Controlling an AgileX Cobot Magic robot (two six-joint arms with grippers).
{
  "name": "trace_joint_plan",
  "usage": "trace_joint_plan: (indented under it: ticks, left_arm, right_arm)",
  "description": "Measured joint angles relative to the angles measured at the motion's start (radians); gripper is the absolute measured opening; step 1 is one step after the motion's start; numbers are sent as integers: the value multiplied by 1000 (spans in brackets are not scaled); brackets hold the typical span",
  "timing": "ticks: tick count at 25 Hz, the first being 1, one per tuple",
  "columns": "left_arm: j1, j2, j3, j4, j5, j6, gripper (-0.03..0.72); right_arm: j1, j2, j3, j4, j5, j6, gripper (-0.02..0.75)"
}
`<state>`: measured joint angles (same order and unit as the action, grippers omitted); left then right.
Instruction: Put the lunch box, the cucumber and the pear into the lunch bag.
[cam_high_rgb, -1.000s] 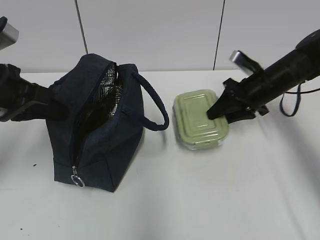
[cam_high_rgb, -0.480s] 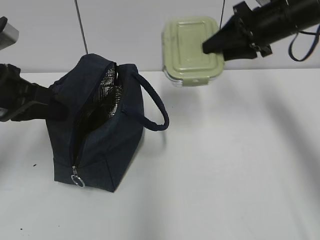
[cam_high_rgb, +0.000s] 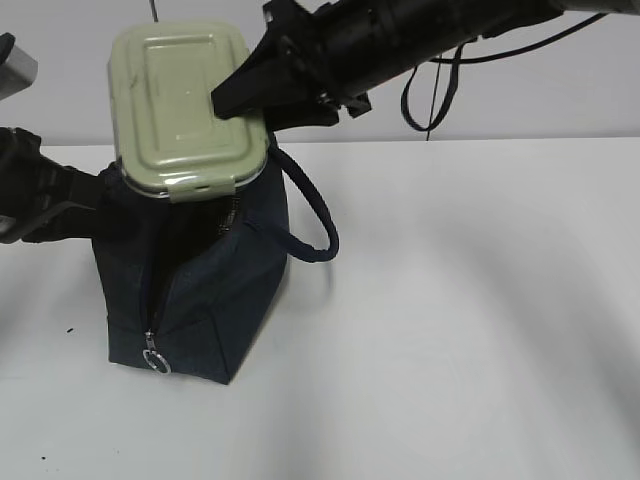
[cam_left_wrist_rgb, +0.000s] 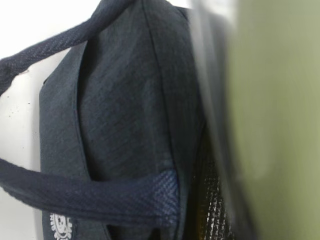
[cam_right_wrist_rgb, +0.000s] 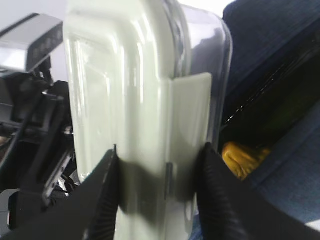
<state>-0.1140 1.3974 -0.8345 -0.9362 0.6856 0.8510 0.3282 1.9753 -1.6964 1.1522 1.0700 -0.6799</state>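
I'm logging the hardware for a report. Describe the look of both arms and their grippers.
Both arms are matte black. The right gripper tapers to a wedge, with ridged black finger pads and a thin black cable looping below the arm. The left arm is bulky, with a silver-grey block above it.

Sage-lidded lunch box (cam_high_rgb: 185, 100) (tilted) above open navy lunch bag (cam_high_rgb: 215, 300), pear (cam_right_wrist_rgb: 241, 157) inside.

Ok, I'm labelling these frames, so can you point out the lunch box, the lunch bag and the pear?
lunch box (cam_high_rgb: 180, 100): exterior view, middle of its green lid.
lunch bag (cam_high_rgb: 215, 290): exterior view, navy front side panel.
pear (cam_right_wrist_rgb: 242, 157): right wrist view, yellow surface showing inside the bag's opening.
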Motion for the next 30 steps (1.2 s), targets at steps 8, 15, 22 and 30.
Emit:
trace_joint_plan:
  ticks: [8, 15, 22, 30]
  left_arm:
    - [0, 0, 0, -6, -1, 0, -20]
    - [0, 0, 0, -14, 2, 0, -20]
    - [0, 0, 0, -16, 3, 0, -20]
    - [0, 0, 0, -15, 11, 0, -20]
  right_arm:
    - [13, 51, 0, -266, -15, 117, 312]
    - [11, 55, 0, -438, -53, 259, 311]
    - [13, 86, -23, -419, -124, 319, 311]
    - [52, 199, -79, -268, -159, 322, 309]
